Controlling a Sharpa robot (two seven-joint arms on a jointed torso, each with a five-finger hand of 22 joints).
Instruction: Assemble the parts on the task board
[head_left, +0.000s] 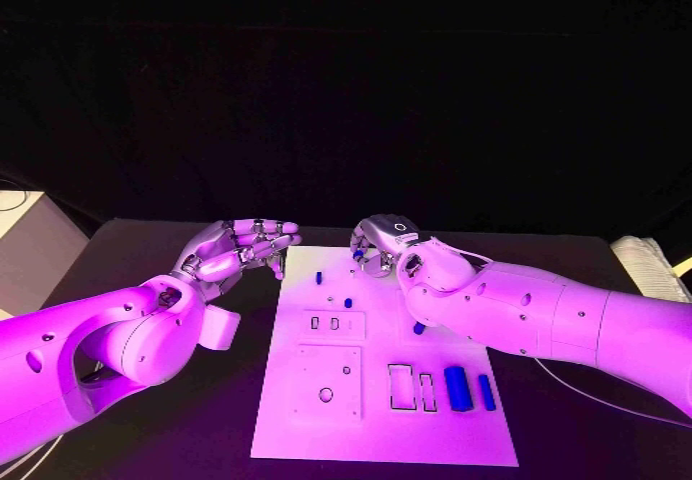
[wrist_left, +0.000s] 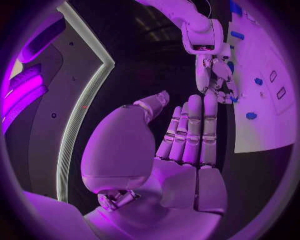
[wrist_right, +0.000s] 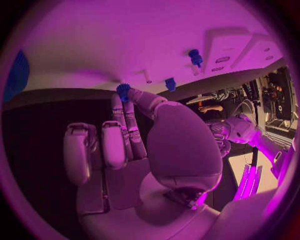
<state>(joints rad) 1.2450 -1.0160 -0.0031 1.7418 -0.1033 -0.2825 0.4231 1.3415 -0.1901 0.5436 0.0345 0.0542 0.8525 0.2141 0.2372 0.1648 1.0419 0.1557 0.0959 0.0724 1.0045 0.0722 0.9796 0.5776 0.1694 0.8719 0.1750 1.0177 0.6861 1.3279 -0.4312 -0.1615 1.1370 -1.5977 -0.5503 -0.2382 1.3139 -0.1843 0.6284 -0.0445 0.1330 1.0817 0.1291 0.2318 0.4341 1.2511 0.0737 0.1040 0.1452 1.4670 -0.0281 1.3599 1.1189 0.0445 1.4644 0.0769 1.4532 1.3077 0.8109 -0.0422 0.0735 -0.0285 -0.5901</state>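
The white task board (head_left: 382, 420) lies mid-table. My right hand (head_left: 387, 247) hovers over its far edge, and thumb and a finger pinch a small blue toothed part (wrist_right: 123, 90). The left hand (head_left: 238, 250) is raised beside the board's far left corner; its fingers (wrist_left: 190, 130) are together, the thumb is apart, and it holds nothing. Small blue pegs (head_left: 319, 279) (head_left: 348, 301) stand on the far half of the board, and another blue part (head_left: 418, 327) lies by my right forearm. Two long blue bars (head_left: 457, 388) (head_left: 488, 392) lie near the right edge.
Empty slots (head_left: 335, 323) (head_left: 402, 387) and a round hole (head_left: 326, 395) mark the board's near half. A pale box (head_left: 29, 250) stands off the table's left side, and a pale object (head_left: 649, 265) lies at the right edge. Black tabletop surrounds the board.
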